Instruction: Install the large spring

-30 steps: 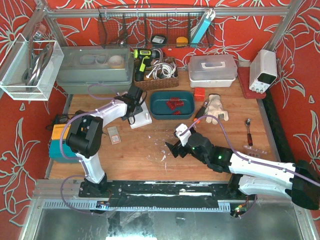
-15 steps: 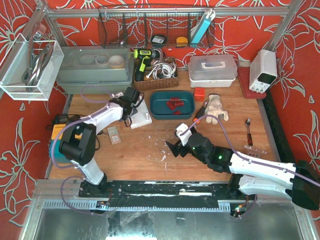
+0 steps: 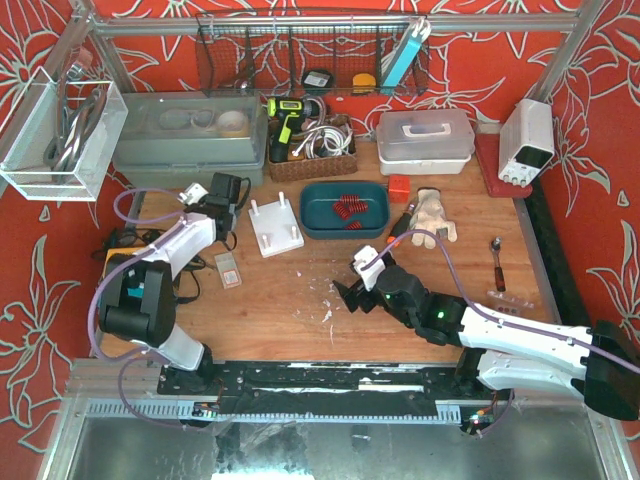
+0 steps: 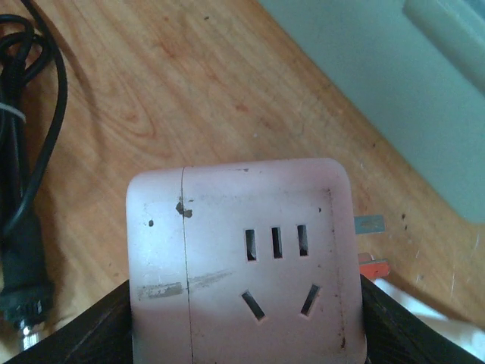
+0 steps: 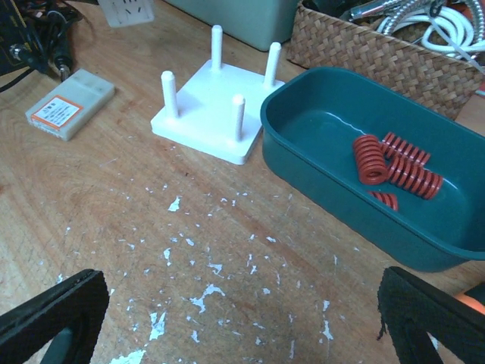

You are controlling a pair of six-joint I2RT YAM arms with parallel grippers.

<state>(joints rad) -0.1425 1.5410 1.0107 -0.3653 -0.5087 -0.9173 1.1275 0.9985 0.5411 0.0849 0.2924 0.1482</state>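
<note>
Several red springs lie in the teal tray (image 3: 345,225), and they also show in the right wrist view; they all lie on their sides. The white four-peg base (image 3: 276,225) stands left of the tray, its pegs (image 5: 216,42) bare. My right gripper (image 3: 350,296) hovers over the table in front of the tray, wide open and empty, as the right wrist view (image 5: 242,326) shows. My left gripper (image 3: 197,196) is at the back left, shut on a white socket block (image 4: 242,258), away from the base.
A grey bin (image 3: 185,140) stands behind the left gripper. Black cables (image 4: 30,152) and an orange-labelled box (image 3: 229,270) lie at the left. A wicker basket (image 3: 310,150), a glove (image 3: 432,213), a spoon (image 3: 497,262) and white paint flakes (image 5: 197,280) are also there.
My left gripper has swung left, away from the white peg base, which now stands uncovered. The right arm has not moved.
</note>
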